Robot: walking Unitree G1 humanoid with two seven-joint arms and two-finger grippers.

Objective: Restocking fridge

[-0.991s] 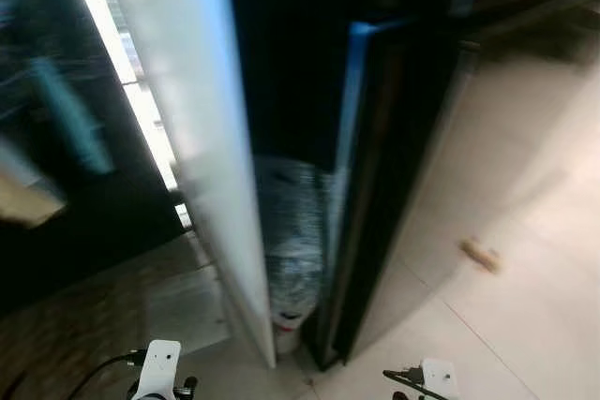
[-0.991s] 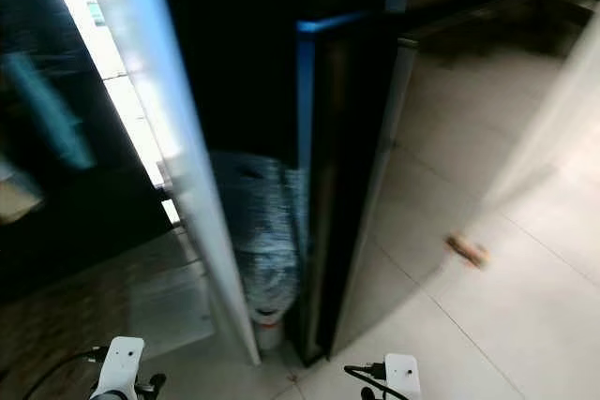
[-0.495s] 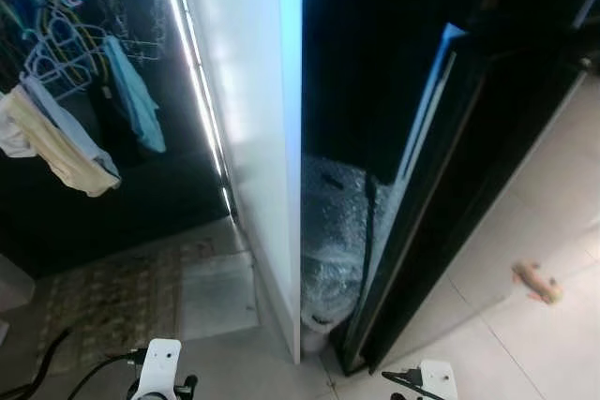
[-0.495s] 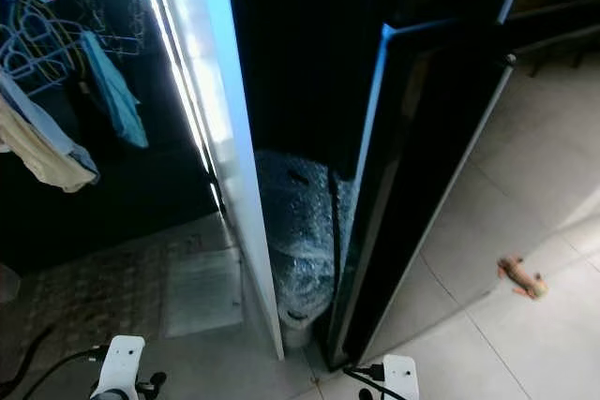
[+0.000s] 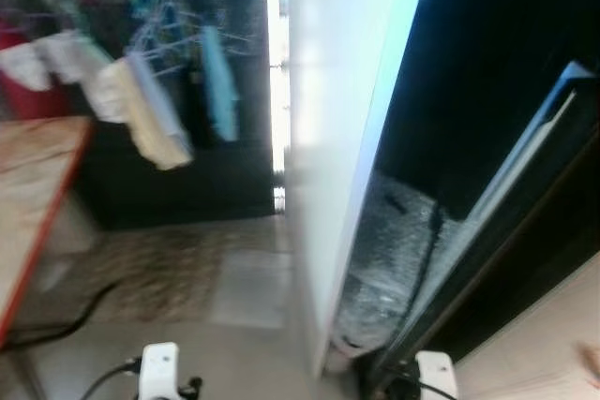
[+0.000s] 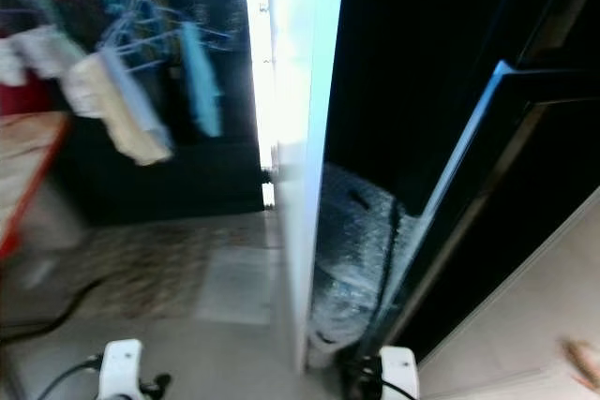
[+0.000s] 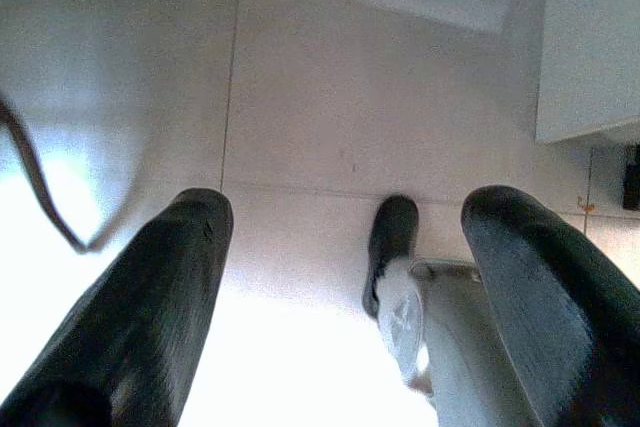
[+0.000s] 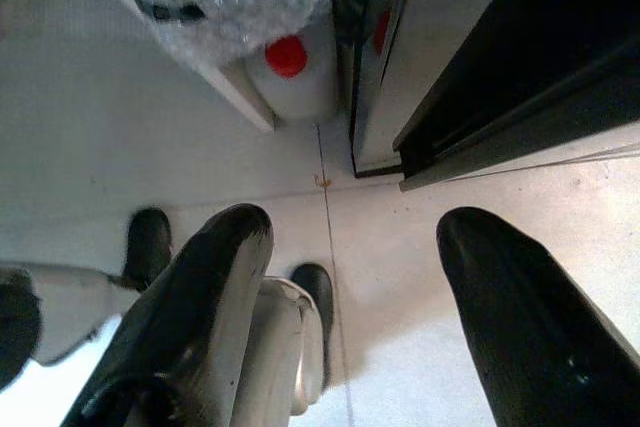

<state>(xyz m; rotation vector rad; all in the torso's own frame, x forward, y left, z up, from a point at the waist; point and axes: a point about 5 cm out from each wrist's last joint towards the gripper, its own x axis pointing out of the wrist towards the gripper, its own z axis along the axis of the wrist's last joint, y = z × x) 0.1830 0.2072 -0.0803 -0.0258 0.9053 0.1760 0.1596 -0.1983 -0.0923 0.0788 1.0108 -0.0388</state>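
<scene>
A tall black glossy fridge (image 6: 525, 185) stands at the right, its edge catching blue light. Between it and a white upright panel (image 5: 337, 138) is a dark gap that holds a bubble-wrapped bundle (image 5: 394, 250). Under the bundle sits a white bottle with a red cap (image 8: 295, 72). Both arms hang low, their white wrists at the bottom of the eye views. My left gripper (image 7: 350, 212) is open over bare floor tiles. My right gripper (image 8: 355, 227) is open too, over the tiles just before the gap and the fridge's foot. Nothing is held in either.
Clothes on hangers (image 5: 150, 110) hang at the left in front of a dark wall. A wooden table edge with a red rim (image 5: 28, 194) juts in at far left. A patterned mat (image 5: 169, 269) and a black cable (image 5: 47, 325) lie on the floor.
The whole view has swung toward the left and is blurred. The hanging clothes have moved toward the middle, the table edge has come in, and the fridge sits further right. Both arms still hang.
</scene>
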